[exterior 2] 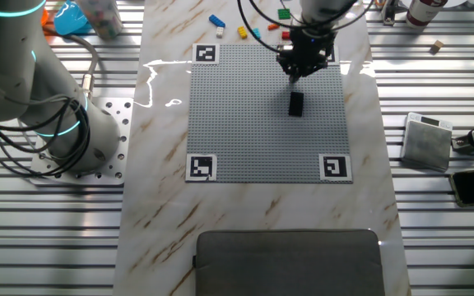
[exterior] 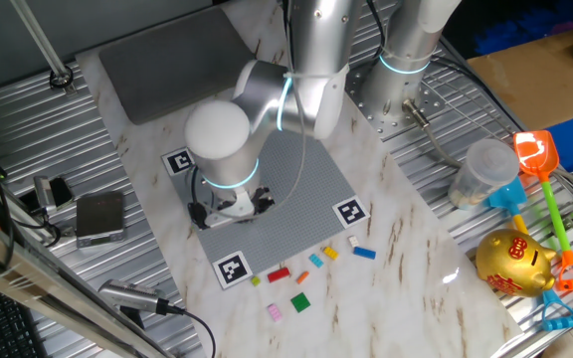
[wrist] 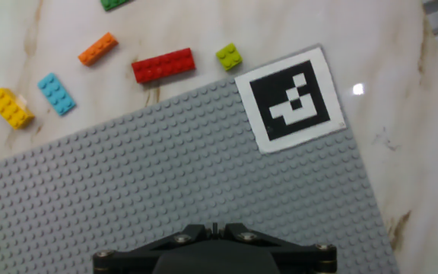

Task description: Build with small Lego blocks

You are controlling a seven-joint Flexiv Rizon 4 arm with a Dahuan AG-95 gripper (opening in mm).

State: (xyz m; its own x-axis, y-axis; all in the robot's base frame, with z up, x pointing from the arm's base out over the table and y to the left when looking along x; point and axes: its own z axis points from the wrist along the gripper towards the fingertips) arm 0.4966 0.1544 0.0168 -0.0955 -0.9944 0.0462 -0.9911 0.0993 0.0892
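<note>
Overhead, the fingers (exterior 2: 296, 72) hover above the studded grey plate (exterior 2: 245, 123); whether they hold anything I cannot tell. Just beside them a black brick (exterior 2: 296, 104) stands on it. Red (wrist: 163, 65), orange (wrist: 98, 48), light-blue (wrist: 56, 93) bricks lie on the marble desk (wrist: 386, 46).

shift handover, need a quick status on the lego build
Gripper over grey plate, jaw state unclear, nothing seen held. One black block on plate; red block and others loose beside it. No obstruction visible.
</note>
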